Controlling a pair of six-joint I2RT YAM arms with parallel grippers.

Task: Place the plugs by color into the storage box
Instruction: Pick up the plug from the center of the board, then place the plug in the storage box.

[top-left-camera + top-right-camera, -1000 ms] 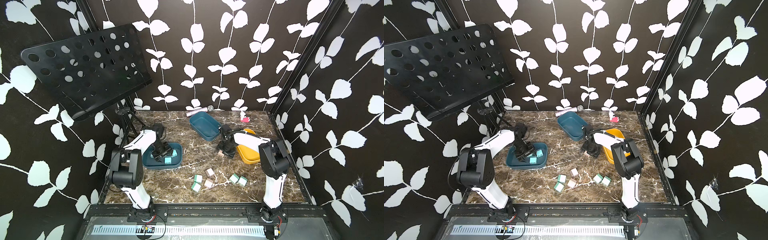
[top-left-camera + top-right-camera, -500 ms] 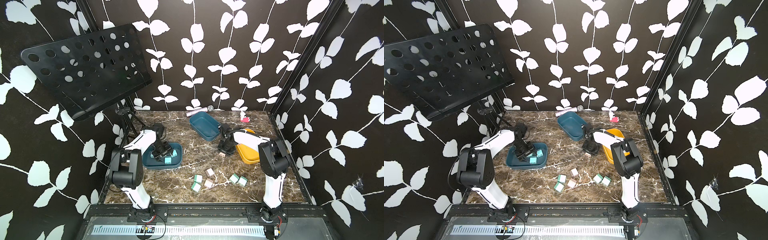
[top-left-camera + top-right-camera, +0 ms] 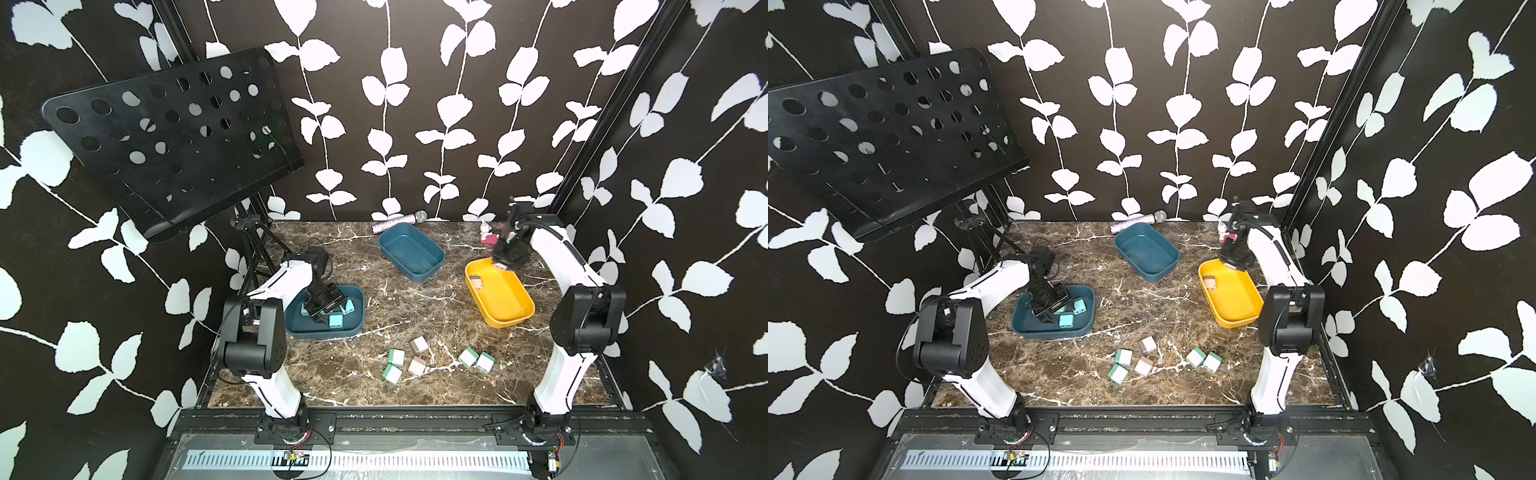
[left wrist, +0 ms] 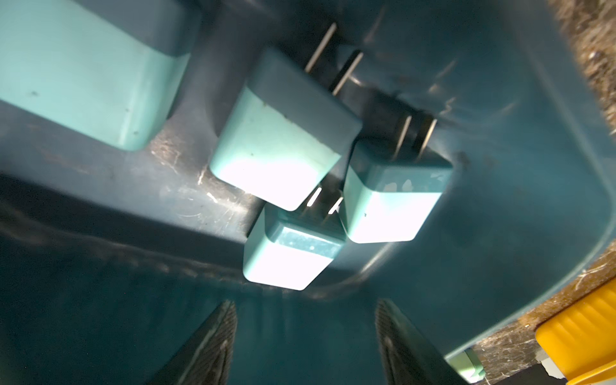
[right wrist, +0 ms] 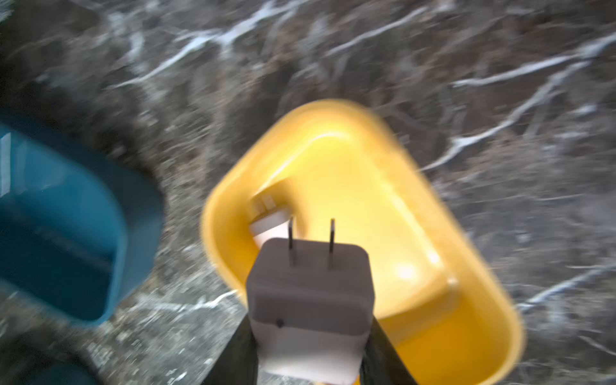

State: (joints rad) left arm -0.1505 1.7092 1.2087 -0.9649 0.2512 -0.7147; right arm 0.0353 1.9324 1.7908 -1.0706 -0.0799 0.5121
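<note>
Plug [image 5: 310,293], beige, clamped in right hand [image 5: 310,360] over yellow tray [image 5: 416,206].

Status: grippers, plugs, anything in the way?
Right gripper shut on beige plug at yellow tray. Left gripper open in blue tray beside four blue plugs. Four green plugs, two beige plugs loose on table. Nothing blocking.

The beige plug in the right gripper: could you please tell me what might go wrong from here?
The right gripper holds a beige plug above the far end of the yellow tray; released there, it might clip the rim and fall outside. It could also land on the other beige plug inside and bounce. The left gripper, open beside the light blue plugs, might nudge one when lifting.
</note>
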